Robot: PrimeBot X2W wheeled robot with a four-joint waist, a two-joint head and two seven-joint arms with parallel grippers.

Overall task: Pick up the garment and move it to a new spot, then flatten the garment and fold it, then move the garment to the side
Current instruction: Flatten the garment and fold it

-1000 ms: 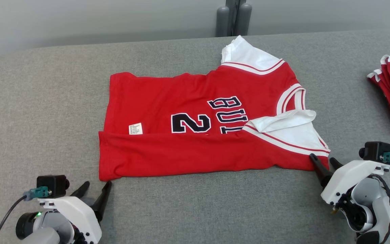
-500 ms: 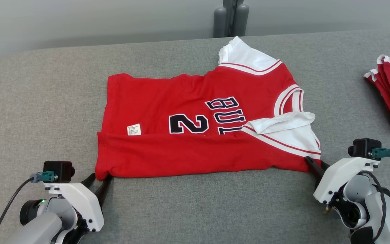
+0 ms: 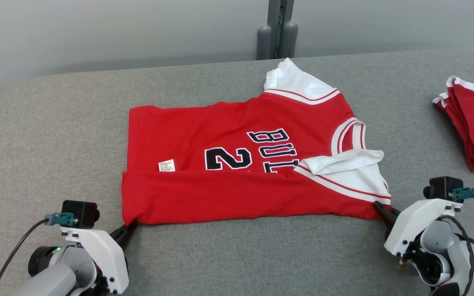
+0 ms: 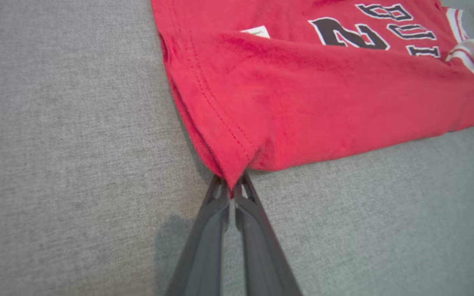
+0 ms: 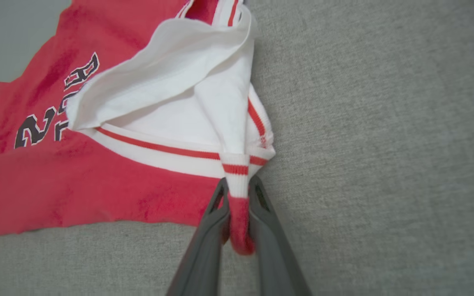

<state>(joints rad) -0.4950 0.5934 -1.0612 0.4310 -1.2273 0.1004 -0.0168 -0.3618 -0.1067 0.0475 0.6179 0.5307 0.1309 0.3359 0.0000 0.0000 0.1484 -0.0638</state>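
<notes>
L wrist cam: my left gripper [image 4: 232,185] is pinched tight on the hem corner of the jersey [image 3: 237,164]. R wrist cam: right gripper [image 5: 239,193] clamps the bunched sleeve trim. Head cam adds a folded red pile [image 3: 473,127] far right. Jersey lies mid of the table [image 3: 35,135], near edge strung btw both grippers; bare grey room left & front.

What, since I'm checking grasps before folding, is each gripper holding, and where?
Both hold the red jersey: left gripper its near hem corner, right gripper the striped-trim corner.

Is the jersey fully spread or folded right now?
Partly folded: the jersey has its near long edge lapped over its printed front.
</notes>
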